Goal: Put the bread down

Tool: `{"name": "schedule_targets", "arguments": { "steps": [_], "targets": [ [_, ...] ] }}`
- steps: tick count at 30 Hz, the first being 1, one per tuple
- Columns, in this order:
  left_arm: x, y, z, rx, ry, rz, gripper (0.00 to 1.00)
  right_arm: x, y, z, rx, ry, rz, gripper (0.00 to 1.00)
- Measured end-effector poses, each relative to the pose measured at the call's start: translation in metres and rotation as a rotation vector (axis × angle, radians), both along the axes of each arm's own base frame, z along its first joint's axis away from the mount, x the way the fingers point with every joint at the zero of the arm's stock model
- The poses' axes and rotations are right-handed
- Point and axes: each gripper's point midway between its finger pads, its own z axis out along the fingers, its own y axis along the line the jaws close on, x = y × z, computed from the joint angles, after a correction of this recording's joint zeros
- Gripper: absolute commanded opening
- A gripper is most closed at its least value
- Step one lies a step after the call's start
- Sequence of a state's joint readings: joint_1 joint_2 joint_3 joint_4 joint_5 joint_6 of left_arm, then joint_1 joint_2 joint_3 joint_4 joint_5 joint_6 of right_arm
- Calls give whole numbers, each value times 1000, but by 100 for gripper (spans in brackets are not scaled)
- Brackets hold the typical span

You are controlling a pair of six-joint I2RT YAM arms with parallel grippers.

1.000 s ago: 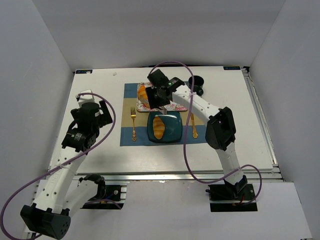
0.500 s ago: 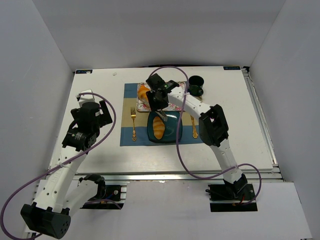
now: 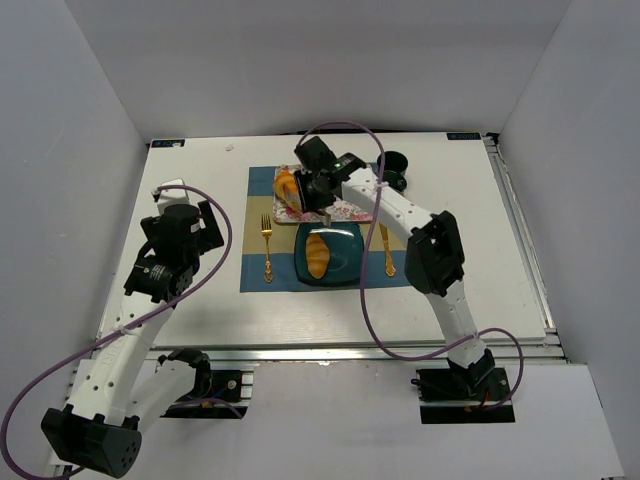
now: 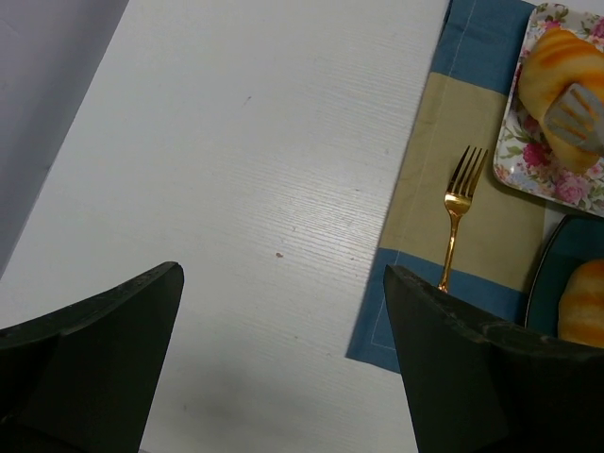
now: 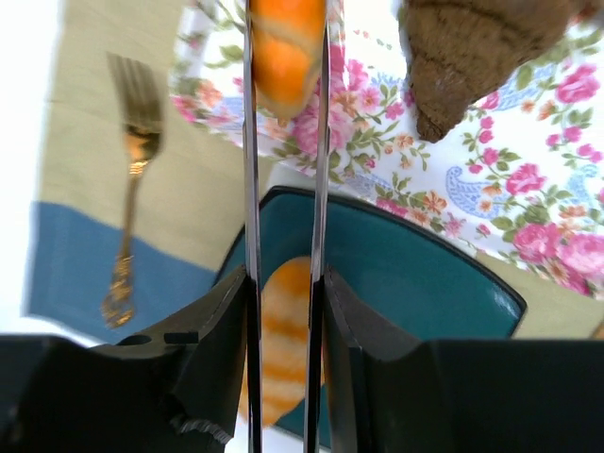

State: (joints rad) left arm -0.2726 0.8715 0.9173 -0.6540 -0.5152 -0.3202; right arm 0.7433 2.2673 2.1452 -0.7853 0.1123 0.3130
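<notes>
Placemat point(image 3: 255, 270): gold fork point(image 3: 267, 248) at 9 o'clock, knife point(image 3: 387, 250) at 3, floral tray point(image 3: 355, 212) at 12, black cup point(image 3: 395, 163) at 1.

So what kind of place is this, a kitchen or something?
Probably a robot test booth: grey walls box in a white table, with the left arm and right arm mounted at its edge.

Overhead rear view of table point(image 3: 200, 160); close downward wrist views, both with fork point(image 4: 456, 217) and teal plate point(image 5: 425, 278)
</notes>
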Motion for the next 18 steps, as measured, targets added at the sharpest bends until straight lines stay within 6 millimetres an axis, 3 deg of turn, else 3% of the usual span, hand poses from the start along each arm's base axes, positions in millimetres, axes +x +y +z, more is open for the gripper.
{"name": "schedule_targets", "arguments": {
  "steps": [5, 8, 10, 13, 18],
  "targets": [
    [0, 1, 0, 4, 0, 3, 98, -18, -14, 64, 98, -64, -26, 37],
    [0, 1, 1, 6, -3, 3, 98, -52, -45, 103, 143, -94, -54, 37],
    [-1, 1, 1, 5, -4, 3, 98, -75, -68, 114, 159, -104, -82, 37],
    [0, 1, 2, 0, -9, 4, 98, -108, -100, 111, 161, -81, -121, 37],
    [1, -2, 2, -22, -14, 0, 98, -146, -135, 73, 104, 3, -177, 38]
  ]
}}
